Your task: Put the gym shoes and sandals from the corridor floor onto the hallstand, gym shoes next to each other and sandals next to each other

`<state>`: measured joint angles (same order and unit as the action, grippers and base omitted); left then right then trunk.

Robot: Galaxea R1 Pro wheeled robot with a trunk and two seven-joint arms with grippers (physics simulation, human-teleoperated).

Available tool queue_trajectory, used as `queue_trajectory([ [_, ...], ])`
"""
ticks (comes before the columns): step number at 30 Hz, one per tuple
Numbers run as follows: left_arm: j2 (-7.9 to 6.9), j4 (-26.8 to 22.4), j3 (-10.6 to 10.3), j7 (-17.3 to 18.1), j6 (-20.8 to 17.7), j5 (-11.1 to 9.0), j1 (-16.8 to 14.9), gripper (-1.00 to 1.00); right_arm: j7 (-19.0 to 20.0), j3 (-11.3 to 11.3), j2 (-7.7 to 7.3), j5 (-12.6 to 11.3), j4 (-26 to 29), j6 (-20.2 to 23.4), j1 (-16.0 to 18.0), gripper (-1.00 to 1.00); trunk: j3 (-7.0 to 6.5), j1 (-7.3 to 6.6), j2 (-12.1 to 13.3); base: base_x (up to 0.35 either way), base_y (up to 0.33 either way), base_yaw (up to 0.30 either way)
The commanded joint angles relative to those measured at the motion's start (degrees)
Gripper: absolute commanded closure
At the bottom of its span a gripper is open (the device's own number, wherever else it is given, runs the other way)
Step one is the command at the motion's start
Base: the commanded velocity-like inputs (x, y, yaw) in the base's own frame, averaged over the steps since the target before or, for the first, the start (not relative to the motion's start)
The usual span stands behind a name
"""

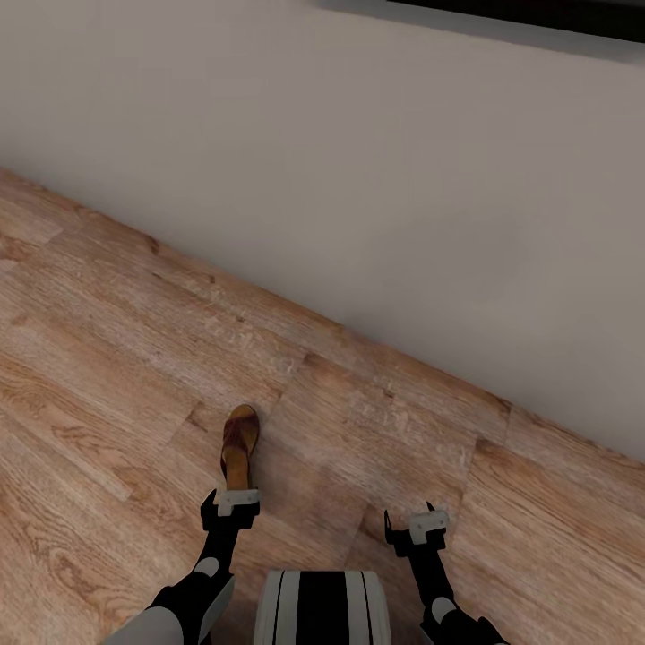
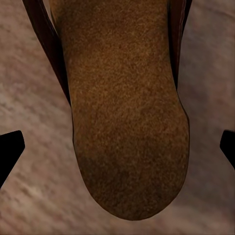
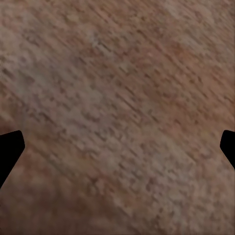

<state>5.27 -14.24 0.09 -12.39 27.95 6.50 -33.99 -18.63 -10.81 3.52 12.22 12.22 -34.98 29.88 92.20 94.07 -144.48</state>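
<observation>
One grainy tan sandal (image 2: 129, 122) lies between the left gripper's (image 2: 117, 147) spread jaws.

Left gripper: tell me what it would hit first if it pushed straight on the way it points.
Likely the sandal: its tan footbed lies centred between the open left gripper's fingers, with floor around it. Depth is unclear.

1. Left gripper (image 2: 117, 147) hangs over the sandal (image 1: 239, 445), fingertips spread wide, bare corridor floor (image 1: 116, 376) showing either side of the heel.
2. Right gripper (image 3: 117, 147) spread too, plain planks below.
3. Wall (image 1: 403, 179) runs diagonally beyond; open floor between it and the sandal.
</observation>
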Motion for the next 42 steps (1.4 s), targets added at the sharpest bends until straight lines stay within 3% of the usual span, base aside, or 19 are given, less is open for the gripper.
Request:
queue_trajectory([
  [1,0.00,0.00,0.00,0.00,0.00,0.00,0.00,-1.00,0.00,0.00,0.00,0.00,0.00,0.00,0.00,-1.00,0.02,0.00,0.00,0.000,0.000,0.000],
  [42,0.00,0.00,0.00,0.00,0.00,0.00,-0.01,-1.00,0.00,0.00,-0.01,0.00,0.00,-1.07,0.00,-1.00,0.13,0.00,0.00,0.000,0.000,0.000],
])
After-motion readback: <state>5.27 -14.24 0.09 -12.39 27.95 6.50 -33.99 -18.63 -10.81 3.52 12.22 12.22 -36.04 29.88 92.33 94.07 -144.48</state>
